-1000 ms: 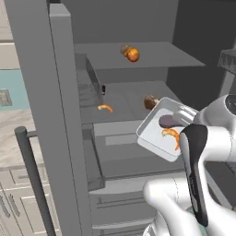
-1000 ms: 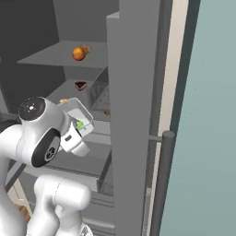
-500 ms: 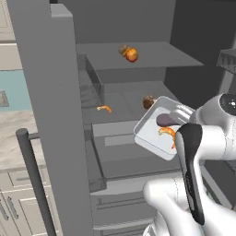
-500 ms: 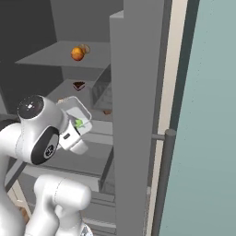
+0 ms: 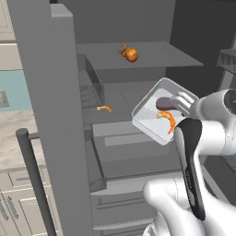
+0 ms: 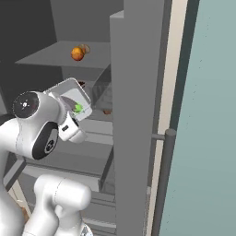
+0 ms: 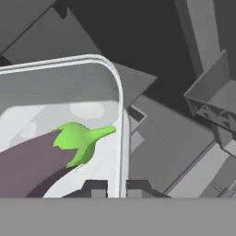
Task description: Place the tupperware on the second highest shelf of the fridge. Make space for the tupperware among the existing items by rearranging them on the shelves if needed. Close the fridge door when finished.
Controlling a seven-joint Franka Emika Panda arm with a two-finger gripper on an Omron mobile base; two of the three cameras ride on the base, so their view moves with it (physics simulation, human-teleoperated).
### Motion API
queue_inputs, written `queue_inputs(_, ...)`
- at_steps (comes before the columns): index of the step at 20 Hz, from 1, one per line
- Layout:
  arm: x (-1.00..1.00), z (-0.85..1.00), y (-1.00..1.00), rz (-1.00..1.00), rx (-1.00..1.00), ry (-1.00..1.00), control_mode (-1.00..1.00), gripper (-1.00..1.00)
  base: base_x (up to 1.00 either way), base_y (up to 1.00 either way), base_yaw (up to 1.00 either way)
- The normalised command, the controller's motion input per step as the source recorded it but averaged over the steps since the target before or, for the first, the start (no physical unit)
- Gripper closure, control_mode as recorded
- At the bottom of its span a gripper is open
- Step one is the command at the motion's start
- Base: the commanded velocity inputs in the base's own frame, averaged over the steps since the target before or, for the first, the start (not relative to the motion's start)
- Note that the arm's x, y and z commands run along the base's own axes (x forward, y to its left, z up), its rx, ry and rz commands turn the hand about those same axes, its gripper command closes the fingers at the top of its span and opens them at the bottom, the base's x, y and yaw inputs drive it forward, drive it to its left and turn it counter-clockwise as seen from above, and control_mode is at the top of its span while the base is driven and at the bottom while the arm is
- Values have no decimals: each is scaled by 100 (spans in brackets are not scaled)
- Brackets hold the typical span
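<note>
The tupperware (image 5: pixel 159 115) is a pale tray with a purple eggplant (image 7: pixel 32 163) and an orange shrimp (image 5: pixel 168 119) inside, tilted in the air before the open fridge (image 5: pixel 124 27). My gripper (image 7: pixel 116 189) is shut on its rim (image 7: pixel 122 138), at the tray's right end (image 5: pixel 182 102). An orange-and-brown food (image 5: pixel 130 54) sits on an upper shelf (image 5: pixel 156 57). The tray hangs level with the shelf below it (image 5: pixel 117 103), where a loose shrimp (image 5: pixel 104 109) lies. The fridge's top is cut off, so which board is the second highest shelf I cannot tell.
The left fridge door (image 5: pixel 46 115) stands open with its bar handle (image 5: pixel 30 179) near me; door bins (image 5: pixel 92 80) line its inner side. The right door (image 6: pixel 138 115) is open too. Lower drawers (image 5: pixel 120 203) sit beneath the tray. Beige cabinets (image 5: pixel 9 203) are at lower left.
The tupperware has risen a little in my grip and edged toward the shelves. The foods on the shelves have not moved.
</note>
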Motion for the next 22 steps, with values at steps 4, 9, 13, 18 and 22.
queue_inputs(4, 17, 39, 0, -7, 7, -11, -100, 100, 0, 0, 0)
queue_inputs(9, 6, 23, 0, -7, 5, -5, -100, 100, 0, 0, 0)
queue_inputs(13, 3, 9, 4, -6, 2, -3, -100, 100, 0, 0, 0)
queue_inputs(18, 5, -9, 13, -2, 0, 5, -100, 100, 0, 0, 0)
queue_inputs(22, 9, -33, 32, -1, 0, 8, -100, 100, 0, 0, 0)
